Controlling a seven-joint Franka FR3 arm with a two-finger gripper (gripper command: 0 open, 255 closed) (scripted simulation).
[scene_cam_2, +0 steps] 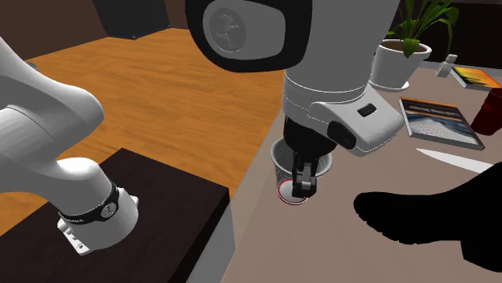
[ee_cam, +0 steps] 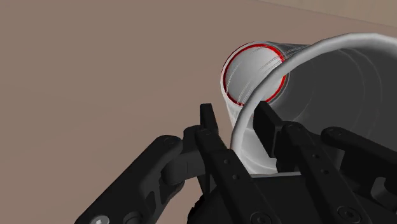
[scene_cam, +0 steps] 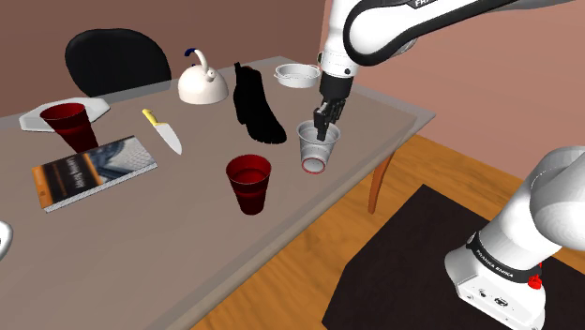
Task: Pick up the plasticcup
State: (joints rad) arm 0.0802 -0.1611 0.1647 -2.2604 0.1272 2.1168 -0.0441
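Observation:
A translucent grey plastic cup [scene_cam: 317,150] with a red ring around its base is near the right edge of the brown table [scene_cam: 187,253] in the shoulder view. My black gripper [scene_cam: 324,125] comes down from above and is open astride the cup's rim, one finger inside and one outside. The cup [scene_cam_2: 281,171] stands upright on the table. In the wrist view the fingers [ee_cam: 213,127] are apart on either side of the wall of the cup [ee_cam: 331,83] and the red-ringed base points away from the gripper [ee_cam: 238,121].
A red cup [scene_cam: 248,183] stands just left of the grey cup, with a black boot [scene_cam: 256,105] behind it. Farther back are a white kettle [scene_cam: 202,84], a shallow dish [scene_cam: 297,72], a knife [scene_cam: 164,133], a book [scene_cam: 94,169] and a second red cup [scene_cam: 70,124].

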